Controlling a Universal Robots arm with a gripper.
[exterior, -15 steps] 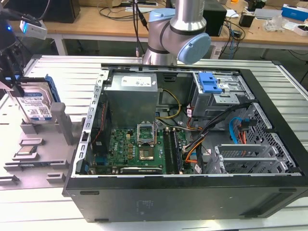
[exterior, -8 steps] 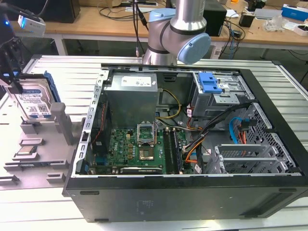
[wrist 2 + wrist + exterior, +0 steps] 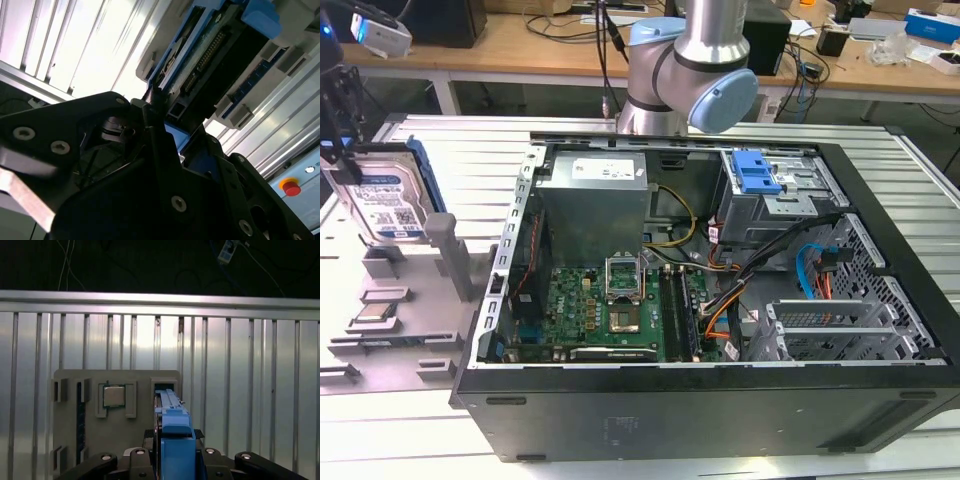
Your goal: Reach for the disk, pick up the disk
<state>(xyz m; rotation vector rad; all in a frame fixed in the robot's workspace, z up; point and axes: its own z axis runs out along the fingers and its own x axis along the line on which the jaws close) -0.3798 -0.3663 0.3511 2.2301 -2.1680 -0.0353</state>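
**Gripper (image 3: 338, 120) straddling disk (image 3: 385, 195) at the holder, clamp unconfirmed**

Disk is standing on edge in the grey holder (image 3: 450, 255) on the slatted bench (image 3: 420, 420), at the exterior view's far left, well apart from the open PC case (image 3: 720, 420). The gripper is hanging over its upper corner. In the first wrist view the blue bracket edge of the disk (image 3: 169, 405) is running straight down the middle of the gripper (image 3: 172, 457), w/ its far end sitting in the holder's (image 3: 140, 380) slot. The processor chip (image 3: 114, 396) is lying in its own pocket just beside that slot. The second wrist view is showing the connector end of the disk (image 3: 210, 60) right up against the dark gripper body.

Can't tell whether it's spread or pressing on the disk, since the contact faces are hidden.

My read: reach is about done and the pick is the live step. To do it well, it's looking best to keep the disk centred as it is now, grip the flat faces and not the plastic bracket, then lift straight along the slot. Any tilt risks jamming it in the holder or nudging the chip.
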